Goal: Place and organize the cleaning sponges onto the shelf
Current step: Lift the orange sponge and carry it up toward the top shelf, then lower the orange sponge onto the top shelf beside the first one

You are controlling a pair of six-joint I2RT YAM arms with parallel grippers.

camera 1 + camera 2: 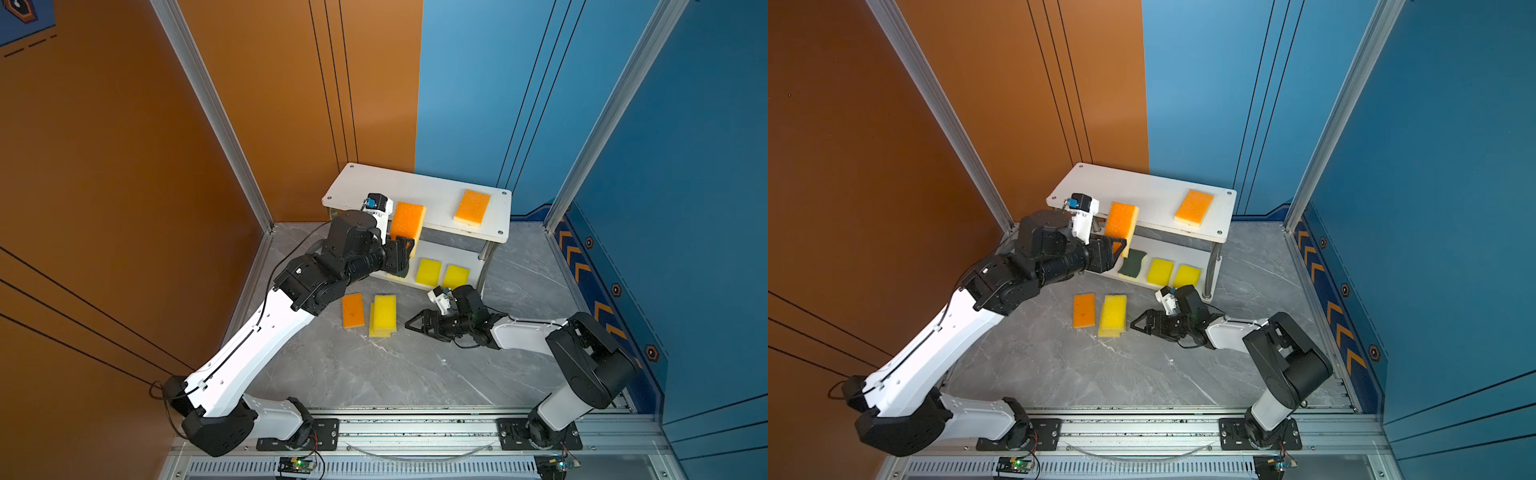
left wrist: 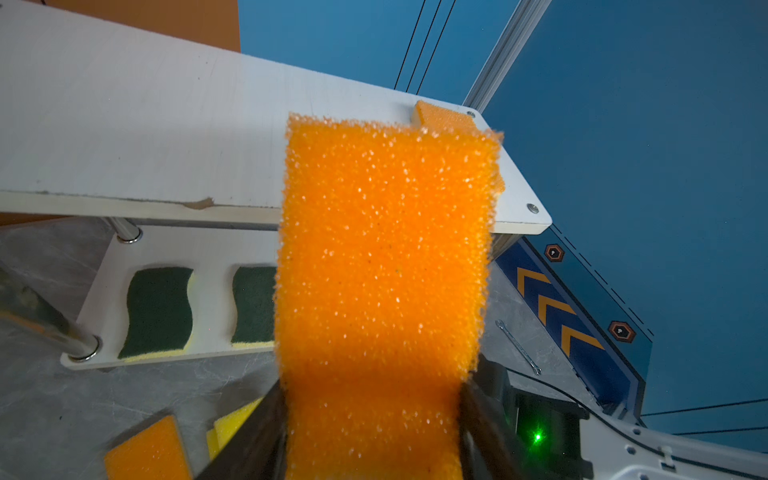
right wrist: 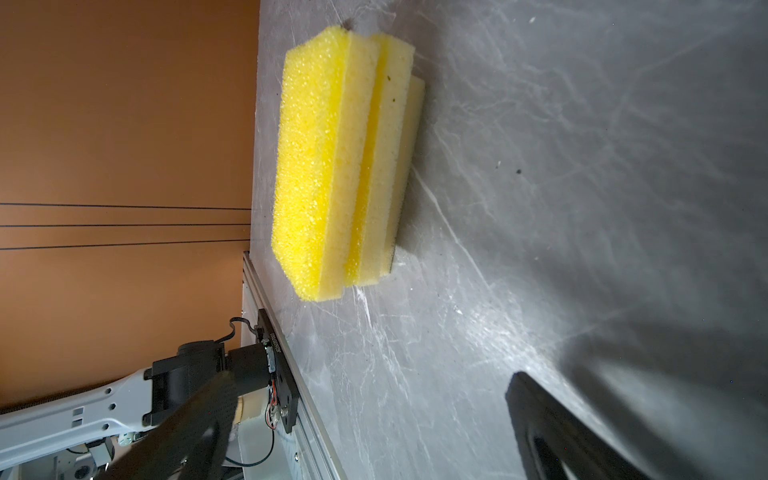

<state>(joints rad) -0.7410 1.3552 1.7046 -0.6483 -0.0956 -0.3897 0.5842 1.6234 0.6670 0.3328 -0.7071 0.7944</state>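
Observation:
My left gripper (image 1: 405,249) is shut on an orange-topped sponge (image 1: 407,222), held upright against the front edge of the shelf's (image 1: 399,183) top board; in the left wrist view this sponge (image 2: 382,257) fills the space between the jaws. Another orange sponge (image 1: 472,207) lies on the top board's right end. The lower board holds two yellow sponges (image 1: 428,272) and two green scouring pads (image 2: 160,309). On the floor lie an orange sponge (image 1: 353,310) and a stack of yellow sponges (image 1: 384,314). My right gripper (image 1: 415,324) is open, low, just right of that stack (image 3: 332,166).
The shelf stands at the middle of the back against orange and blue walls, its chrome leg (image 1: 484,266) close behind my right wrist. A small metal wrench (image 2: 519,347) lies on the grey floor right of the shelf. An aluminium rail (image 1: 415,428) carries both arm bases at the front.

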